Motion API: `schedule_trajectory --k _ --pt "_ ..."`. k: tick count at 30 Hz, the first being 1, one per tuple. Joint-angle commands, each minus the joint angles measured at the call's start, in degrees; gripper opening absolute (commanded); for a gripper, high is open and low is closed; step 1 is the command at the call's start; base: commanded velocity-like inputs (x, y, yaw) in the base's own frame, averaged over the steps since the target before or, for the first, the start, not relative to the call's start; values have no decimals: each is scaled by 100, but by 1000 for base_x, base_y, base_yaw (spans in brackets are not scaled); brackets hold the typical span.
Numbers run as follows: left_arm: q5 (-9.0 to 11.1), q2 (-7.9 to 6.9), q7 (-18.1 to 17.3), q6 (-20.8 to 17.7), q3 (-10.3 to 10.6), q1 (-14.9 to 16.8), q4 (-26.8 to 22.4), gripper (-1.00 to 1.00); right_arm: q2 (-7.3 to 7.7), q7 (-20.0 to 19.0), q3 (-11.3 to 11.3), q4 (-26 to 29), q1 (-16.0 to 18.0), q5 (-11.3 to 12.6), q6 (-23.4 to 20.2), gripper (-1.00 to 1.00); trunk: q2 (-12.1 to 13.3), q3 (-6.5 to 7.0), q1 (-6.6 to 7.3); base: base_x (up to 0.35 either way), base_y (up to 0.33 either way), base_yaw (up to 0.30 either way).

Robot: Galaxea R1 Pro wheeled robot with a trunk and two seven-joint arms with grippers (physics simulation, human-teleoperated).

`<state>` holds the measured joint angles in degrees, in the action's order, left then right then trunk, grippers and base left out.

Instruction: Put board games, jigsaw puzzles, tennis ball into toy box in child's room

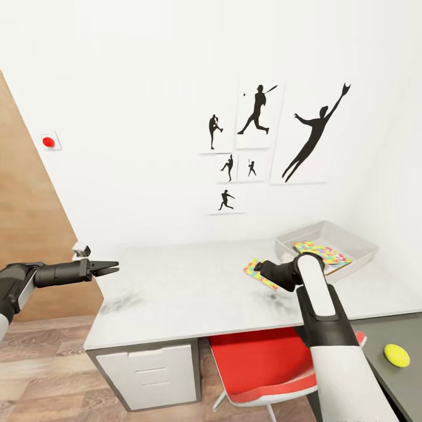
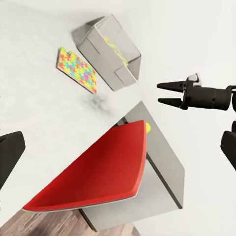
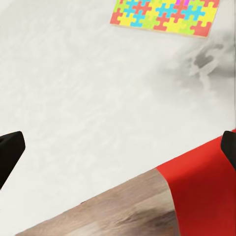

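A grey toy box (image 1: 351, 237) stands at the table's far right and holds one colourful jigsaw puzzle (image 1: 326, 255). A second jigsaw puzzle (image 1: 255, 273) lies flat on the white table (image 1: 193, 287) just left of the box, partly behind my right forearm. It is also in the right wrist view (image 3: 164, 17). The yellow tennis ball (image 1: 397, 355) rests on a dark grey surface at the lower right. My right gripper (image 2: 165, 93) hovers open and empty beside the loose puzzle. My left gripper (image 1: 111, 269) hangs open and empty over the table's left end.
A red chair (image 1: 264, 363) is tucked under the table, next to a white drawer unit (image 1: 149, 372). A wooden panel (image 1: 29, 234) stands at the left. The wall behind the table carries sports silhouettes (image 1: 258, 111).
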<state>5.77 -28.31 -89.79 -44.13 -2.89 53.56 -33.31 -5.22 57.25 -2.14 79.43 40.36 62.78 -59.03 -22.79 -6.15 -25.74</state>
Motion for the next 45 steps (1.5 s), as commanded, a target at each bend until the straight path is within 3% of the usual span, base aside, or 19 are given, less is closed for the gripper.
schedule_trajectory --k 1,10,31,45 --pt "2 -9 -21 -61 1 5 0 100 -8 79 6 -2 11 51 1 100 -13 -13 -4 8 3 0" --pt "-1 -65 -21 -62 -17 5 0 100 -14 126 68 -26 8 48 406 100 -13 -13 -4 2 125 0" --pt "-4 -78 -21 -61 -25 5 0 100 -9 132 48 -39 13 28 444 100 -13 -17 -4 0 62 -3" --pt "-5 -91 -21 -59 -28 5 0 100 -5 136 47 -41 16 24 445 100 -13 -73 -4 0 101 -212"
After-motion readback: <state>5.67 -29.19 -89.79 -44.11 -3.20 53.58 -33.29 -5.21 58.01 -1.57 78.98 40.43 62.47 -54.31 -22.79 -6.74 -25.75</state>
